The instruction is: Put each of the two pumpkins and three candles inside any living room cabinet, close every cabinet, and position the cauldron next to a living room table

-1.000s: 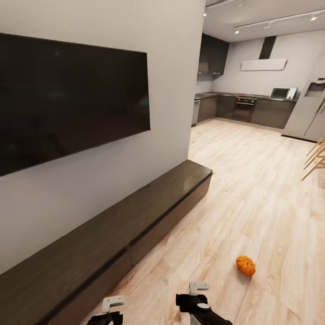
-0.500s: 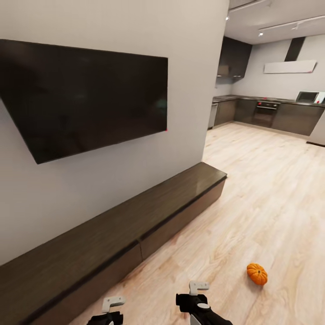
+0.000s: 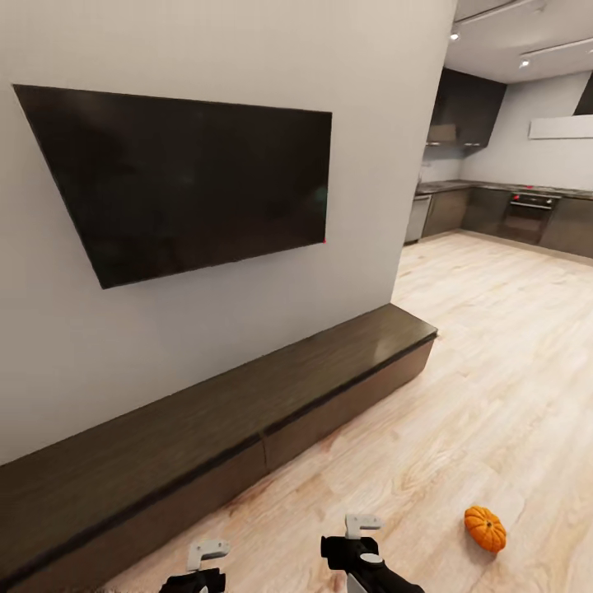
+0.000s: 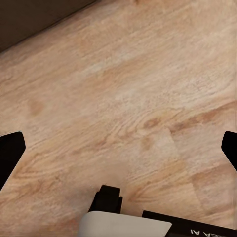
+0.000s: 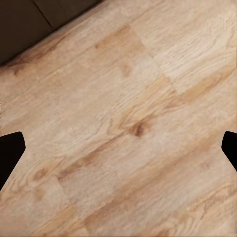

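Note:
One small ribbed orange pumpkin (image 3: 485, 528) lies on the plank floor at the lower right of the head view, to the right of my right gripper (image 3: 362, 545). The long, low, dark brown cabinet (image 3: 247, 412) runs along the wall under the TV, its drawer fronts flush. My left gripper (image 3: 203, 570) hangs at the bottom edge near the cabinet's front. Both wrist views look down at bare floor between widely spread fingertips (image 4: 11, 153) (image 5: 11, 150), with nothing held, and a dark corner of the cabinet (image 4: 29, 17) (image 5: 29, 22) at the edge. The candles, cauldron and table are out of view.
A black TV (image 3: 189, 185) is mounted on the pale grey wall above the cabinet. To the right the wood floor (image 3: 511, 346) opens toward a kitchen with dark counters (image 3: 511, 210) at the back.
The camera has swung left, so the TV, cabinet and pumpkin sit further right in the picture. Both arms hold the same pose.

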Robot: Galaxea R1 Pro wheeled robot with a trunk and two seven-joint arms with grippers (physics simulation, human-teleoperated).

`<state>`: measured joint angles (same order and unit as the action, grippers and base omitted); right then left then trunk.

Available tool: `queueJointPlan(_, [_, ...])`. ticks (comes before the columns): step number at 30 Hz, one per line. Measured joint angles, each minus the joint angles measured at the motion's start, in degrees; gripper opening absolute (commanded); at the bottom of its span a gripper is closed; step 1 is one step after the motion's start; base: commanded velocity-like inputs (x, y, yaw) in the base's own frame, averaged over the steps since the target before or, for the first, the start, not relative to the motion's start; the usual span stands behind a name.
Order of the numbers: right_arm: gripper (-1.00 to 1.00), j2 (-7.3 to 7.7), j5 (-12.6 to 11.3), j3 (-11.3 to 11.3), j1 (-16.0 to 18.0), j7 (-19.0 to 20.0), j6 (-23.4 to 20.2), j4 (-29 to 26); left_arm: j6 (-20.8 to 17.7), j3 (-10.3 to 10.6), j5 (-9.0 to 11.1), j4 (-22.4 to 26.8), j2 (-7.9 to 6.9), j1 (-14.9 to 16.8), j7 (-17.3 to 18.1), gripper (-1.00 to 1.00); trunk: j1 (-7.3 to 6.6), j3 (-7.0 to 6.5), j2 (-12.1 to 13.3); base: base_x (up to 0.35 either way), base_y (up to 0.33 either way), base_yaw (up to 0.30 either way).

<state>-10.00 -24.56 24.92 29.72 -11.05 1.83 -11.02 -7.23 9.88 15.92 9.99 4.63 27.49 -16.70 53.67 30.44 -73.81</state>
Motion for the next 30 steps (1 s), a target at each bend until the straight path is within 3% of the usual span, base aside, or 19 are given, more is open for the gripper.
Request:
queueJointPlan(19, [1.00,0.00,-0.06,0.08,0.02,-0.02,0.00,0.01,0.00,0.00,0.00,-0.09,0.04,0.00,-0.02,1.00,0.00,-1.11,0.00,-0.018,-0.007,0.240])
queueJointPlan(30, [1.00,0.00,0.01,0.00,-0.02,0.01,0.00,0.00,0.00,0.00,-0.03,-0.09,0.04,0.00,-0.01,1.00,0.03,-1.75,0.00,-0.239,-0.026,0.240])
